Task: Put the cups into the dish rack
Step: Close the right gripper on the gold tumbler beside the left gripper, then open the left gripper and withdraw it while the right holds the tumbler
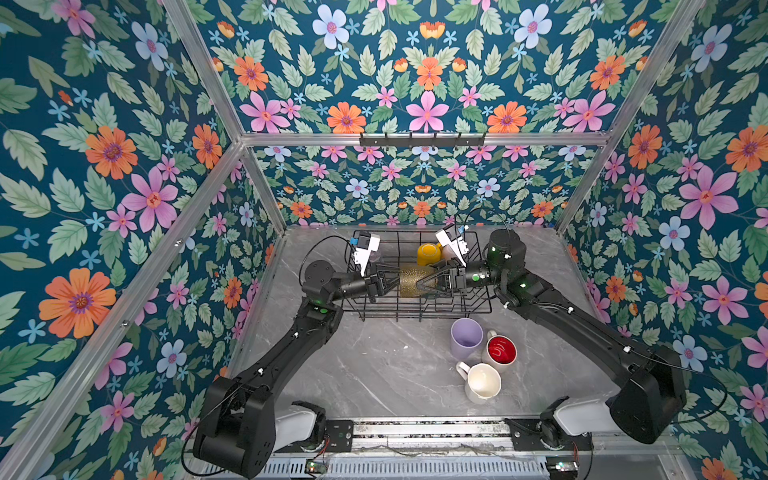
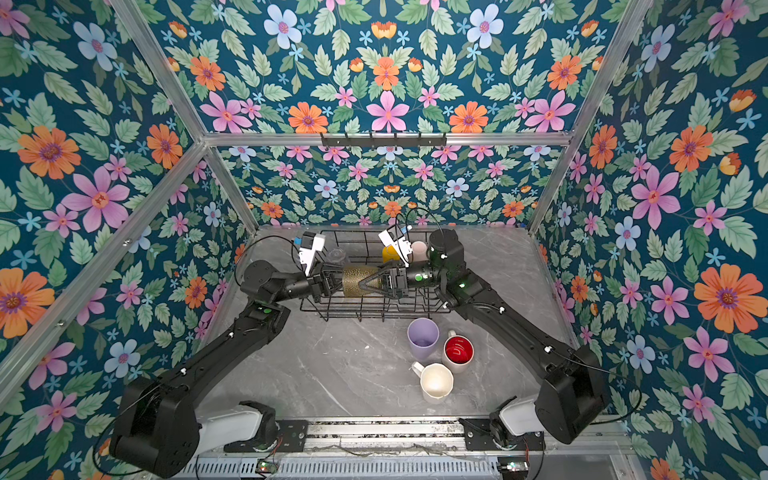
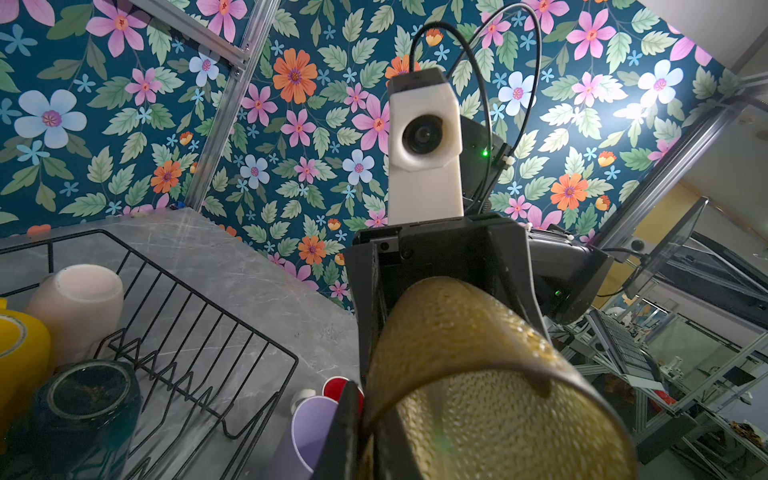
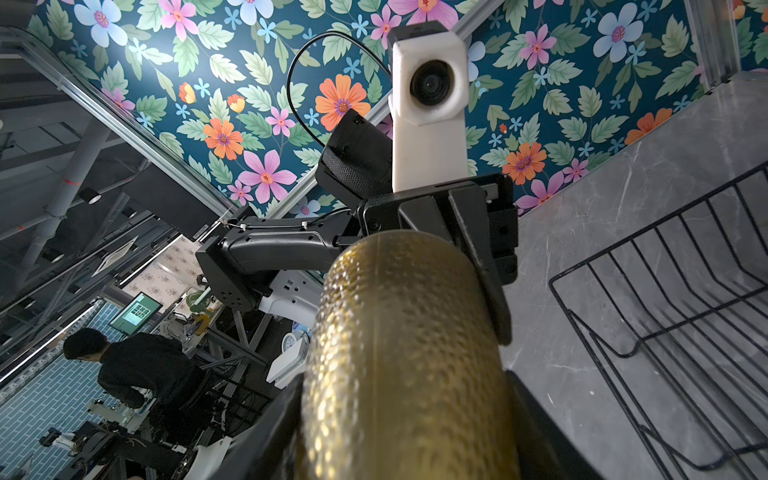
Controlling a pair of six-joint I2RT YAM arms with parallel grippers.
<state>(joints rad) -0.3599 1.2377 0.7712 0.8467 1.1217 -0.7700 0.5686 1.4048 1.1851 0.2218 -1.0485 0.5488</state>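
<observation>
The olive-amber glass (image 1: 409,281) (image 4: 407,332) hangs on its side over the dish rack (image 1: 415,316) (image 3: 199,299), between both grippers. My left gripper (image 1: 390,283) (image 3: 365,419) is shut on its rim, one finger (image 3: 345,424) outside and one inside. My right gripper (image 1: 420,285) (image 4: 409,415) has a finger along each side of the body; I cannot tell whether they press it. In the rack stand the yellow mug (image 1: 428,253), cream cup (image 2: 419,249) and dark green mug (image 3: 87,407). The lilac tumbler (image 1: 466,337), red-lined white mug (image 1: 500,350) and white mug (image 1: 482,382) stand on the table.
The grey marble table (image 1: 374,374) is enclosed by flowered walls with aluminium posts. Both arms reach in from the front rail, meeting over the rack's near half. A black hook bar (image 1: 422,140) hangs on the back wall. A clear glass (image 2: 336,255) stands at the rack's far left.
</observation>
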